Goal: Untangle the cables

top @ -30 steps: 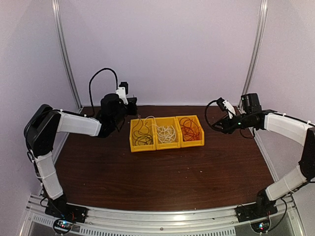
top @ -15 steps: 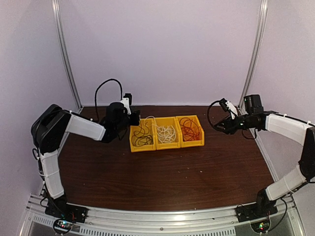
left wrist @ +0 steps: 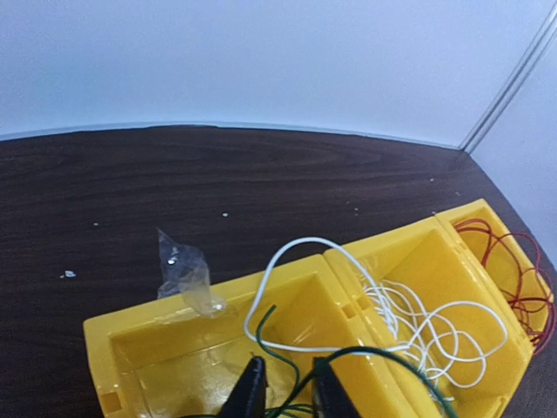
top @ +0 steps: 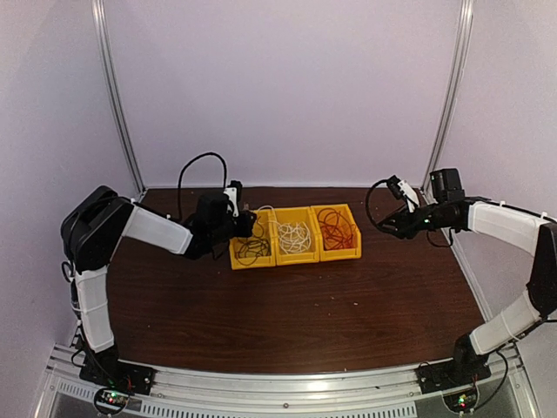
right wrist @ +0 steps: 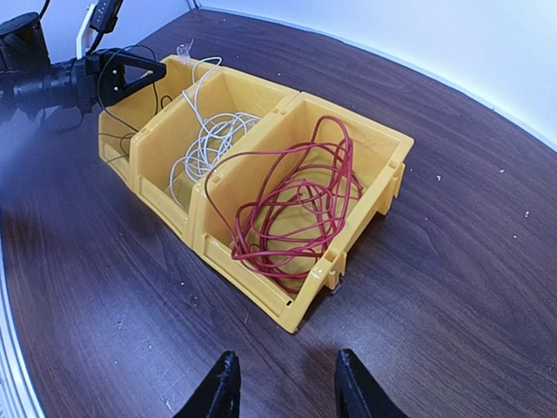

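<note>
Finding: the left claw (left wrist: 285, 394), jaws narrowly parted, sits in the 9 o'clock bin (left wrist: 148, 344) over the green cable (left wrist: 374, 350). A white cable (left wrist: 409, 326) loop strays in. Recommend closing on green only. The right claw (right wrist: 287, 387) is open and empty at 3 o'clock.

Three yellow bins (right wrist: 252, 292) sat on the bench (right wrist: 452, 261): one red cable tangle (right wrist: 296, 209), one white cable tangle (right wrist: 213, 139), one dark green cable tangle (top: 251, 246).

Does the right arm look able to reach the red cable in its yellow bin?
Likely yes: the thin red cable loops lie uncovered in the open-topped yellow plastic bin, and the open right tool faces them unobstructed.
</note>
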### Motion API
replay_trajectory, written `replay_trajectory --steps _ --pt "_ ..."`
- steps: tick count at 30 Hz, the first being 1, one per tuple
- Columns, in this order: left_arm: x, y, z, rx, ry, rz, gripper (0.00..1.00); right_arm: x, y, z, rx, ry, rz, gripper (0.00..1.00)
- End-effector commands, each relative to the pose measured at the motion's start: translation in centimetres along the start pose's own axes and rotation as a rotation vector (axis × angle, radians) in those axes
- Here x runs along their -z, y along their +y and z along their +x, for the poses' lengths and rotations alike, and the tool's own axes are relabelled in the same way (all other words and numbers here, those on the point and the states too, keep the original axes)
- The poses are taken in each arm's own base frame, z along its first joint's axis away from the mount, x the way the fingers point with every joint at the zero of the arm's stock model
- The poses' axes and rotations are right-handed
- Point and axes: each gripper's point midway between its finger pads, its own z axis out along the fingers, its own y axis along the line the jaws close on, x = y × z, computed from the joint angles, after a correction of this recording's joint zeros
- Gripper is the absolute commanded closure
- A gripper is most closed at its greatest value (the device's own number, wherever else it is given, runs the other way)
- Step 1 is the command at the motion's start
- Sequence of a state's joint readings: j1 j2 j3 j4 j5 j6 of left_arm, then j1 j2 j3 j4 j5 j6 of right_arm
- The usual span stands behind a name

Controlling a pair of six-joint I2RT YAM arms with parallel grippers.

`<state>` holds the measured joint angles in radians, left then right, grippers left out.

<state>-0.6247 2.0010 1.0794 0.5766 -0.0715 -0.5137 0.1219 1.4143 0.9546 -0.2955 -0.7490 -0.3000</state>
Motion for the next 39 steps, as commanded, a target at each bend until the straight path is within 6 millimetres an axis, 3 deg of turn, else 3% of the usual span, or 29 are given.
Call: replay_trajectory --steps 1,5,14,21,25,29,31,34,36,37,38,39 --pt "-0.6 0.0 -1.3 0.018 -0.004 -0.027 0.7 0.3 0.1 -0.2 0.014 -0.015 -0.01 0.62" --pt "0.2 -0.1 -2.9 0.013 -0.026 -0.046 0.57 0.5 0.2 -0.3 0.014 -0.021 -0.017 0.62" --pt "2.0 -2.2 -7.9 -0.053 -0.062 -0.026 0.5 0.4 0.2 -0.2 0.009 -0.019 -0.023 0.61" --pt "2.5 -1.7 -8.6 -0.141 0.036 -0.099 0.49 0.3 0.3 0.0 0.005 -0.011 -0.033 0.61" --pt "5.2 -0.7 -9.2 -0.152 0.013 -0.149 0.49 0.4 0.4 -0.1 0.013 -0.013 -0.037 0.61" --pt "10.1 -0.3 -11.9 -0.152 -0.083 -0.184 0.48 1.1 -0.5 -1.2 0.011 -0.031 0.009 0.59" --pt "12.6 0.3 -13.2 -0.179 -0.117 -0.229 0.42 2.5 -1.8 -3.0 0.026 -0.06 0.071 0.58" --pt "15.9 2.3 -14.9 -0.223 -0.113 -0.357 0.22 6.4 -4.0 -7.6 0.055 -0.168 0.203 0.53" --pt "17.8 3.7 -16.3 -0.245 -0.093 -0.435 0.05 9.7 -6.2 -10.1 0.044 -0.255 0.341 0.45" --pt "18.6 4.8 -16.8 -0.252 -0.074 -0.472 0.03 11.3 -7.3 -11.1 0.018 -0.295 0.427 0.3" --pt "19.5 5.6 -17.3 -0.255 -0.061 -0.5 0.02 13.1 -8.5 -12.3 -0.013 -0.352 0.533 0.04" --pt "20.3 6.3 -17.7 -0.253 -0.049 -0.527 0.02 14.6 -9.4 -13.0 -0.042 -0.399 0.619 0.01"
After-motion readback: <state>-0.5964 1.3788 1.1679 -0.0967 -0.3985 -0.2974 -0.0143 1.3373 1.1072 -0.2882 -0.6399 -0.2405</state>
